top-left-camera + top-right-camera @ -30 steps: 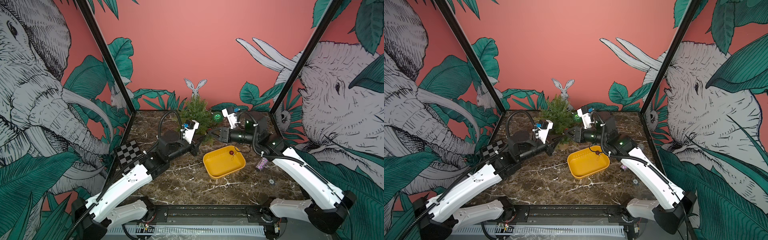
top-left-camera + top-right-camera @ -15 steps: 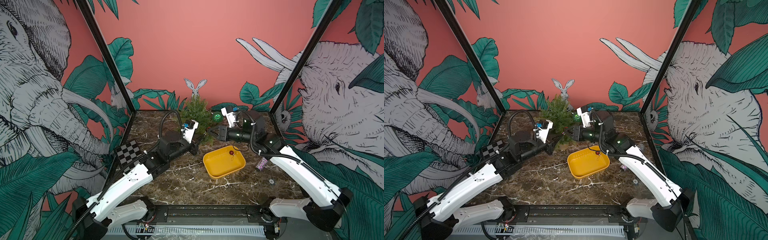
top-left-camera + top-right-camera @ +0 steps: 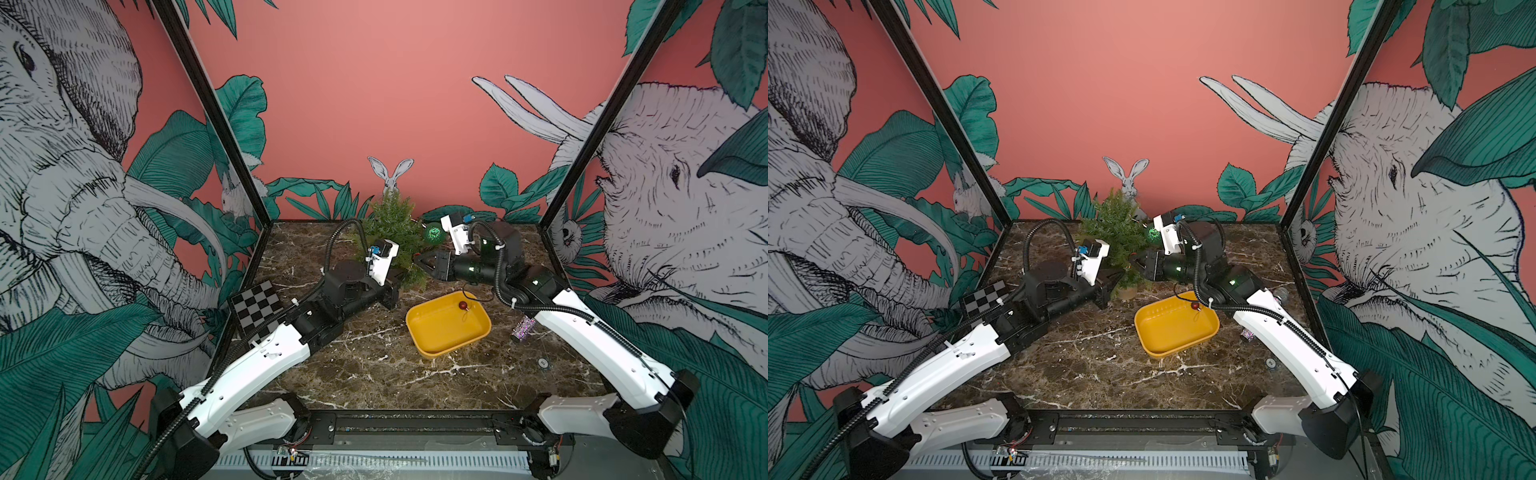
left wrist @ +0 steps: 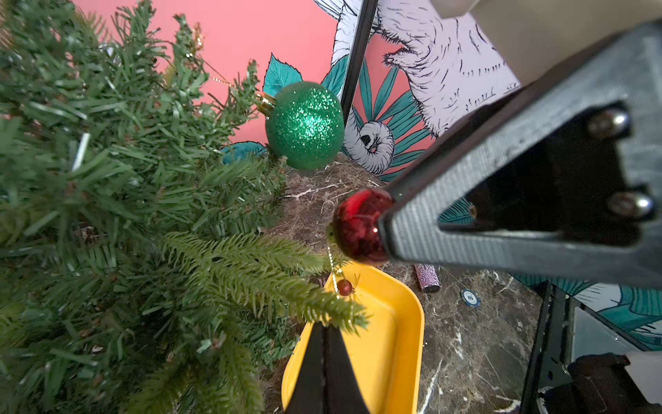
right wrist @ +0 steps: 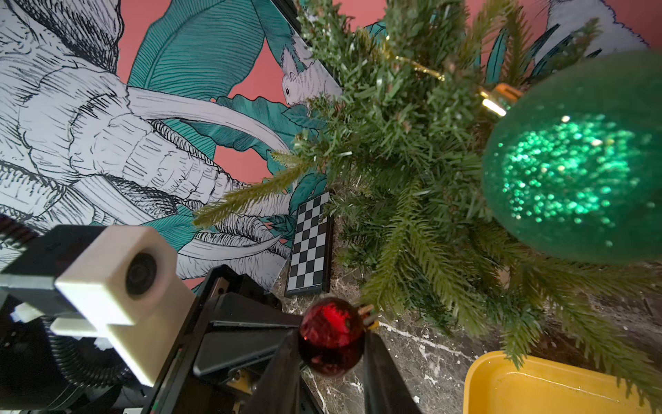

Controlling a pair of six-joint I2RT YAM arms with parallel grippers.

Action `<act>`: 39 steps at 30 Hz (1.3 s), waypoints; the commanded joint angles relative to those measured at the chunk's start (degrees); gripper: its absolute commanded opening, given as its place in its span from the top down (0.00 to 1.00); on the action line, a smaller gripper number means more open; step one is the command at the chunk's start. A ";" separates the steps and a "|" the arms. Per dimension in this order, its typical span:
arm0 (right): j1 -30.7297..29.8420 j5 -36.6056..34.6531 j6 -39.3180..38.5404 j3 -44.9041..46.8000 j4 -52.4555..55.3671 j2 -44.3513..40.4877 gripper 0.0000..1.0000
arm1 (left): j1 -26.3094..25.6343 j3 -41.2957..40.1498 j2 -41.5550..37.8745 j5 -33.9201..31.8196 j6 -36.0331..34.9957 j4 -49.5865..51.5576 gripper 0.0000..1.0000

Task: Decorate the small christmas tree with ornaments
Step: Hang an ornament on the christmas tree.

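Near the front rail, left arm (image 3: 266, 361): stretched forward and inward with the wrist well above the table, aimed at the tree's lower boughs.
Left gripper (image 4: 324, 337): black fingers pressed together with nothing seen between them; a low bough tip crosses just above their ends.
Right arm (image 3: 602, 349): stretched forward, forearm bent inward so its gripper lies level and points at the tree.
Yellow plastic tray (image 3: 440, 332): below the right gripper and nearer the front; a small shiny dark-red ball (image 3: 462, 305) lies inside by the far rim.
Right gripper (image 5: 331, 362): clamped on a second shiny dark-red ball (image 5: 331, 333), pinched between both fingers, gold cap toward the boughs.
Small green artificial christmas tree (image 3: 392, 232): directly ahead of both grippers, which approach its lower branches from opposite sides; whether the held ball touches a bough cannot be told.
Glittery green ball (image 3: 434, 233): hangs by a gold string from a bough, above and beyond the right gripper.
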State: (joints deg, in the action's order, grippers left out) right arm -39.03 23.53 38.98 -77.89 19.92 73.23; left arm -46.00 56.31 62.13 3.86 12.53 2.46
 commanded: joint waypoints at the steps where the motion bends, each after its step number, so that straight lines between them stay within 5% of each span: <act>1: -0.35 -1.84 0.04 1.50 -3.04 -2.54 0.71 | 0.64 1.26 -0.24 -1.12 0.65 0.22 1.00; 8: -0.41 -1.12 2.09 5.47 -5.01 -3.85 0.71 | 0.67 1.49 0.04 -1.12 1.17 0.00 0.77; 14: -0.40 -0.77 3.34 8.34 -6.73 -4.99 0.67 | 0.79 1.42 -0.20 -1.56 1.48 0.00 0.76; 20: -0.40 -1.19 4.69 11.98 -7.87 -7.07 0.46 | 0.84 1.41 -0.67 -1.67 1.53 0.26 0.76; 25: -0.35 -2.89 4.23 13.63 -7.23 -9.08 0.43 | 0.91 1.19 -1.28 -1.66 1.70 0.57 0.74; 39: -0.04 -21.87 -0.72 18.02 7.78 -17.54 0.47 | 0.91 -3.66 -10.50 1.30 0.03 6.47 0.53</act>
State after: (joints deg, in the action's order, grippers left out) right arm -39.00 8.45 39.44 -60.82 23.53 56.49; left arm -45.43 54.24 53.32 3.70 13.37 6.63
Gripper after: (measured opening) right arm 0.528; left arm 0.462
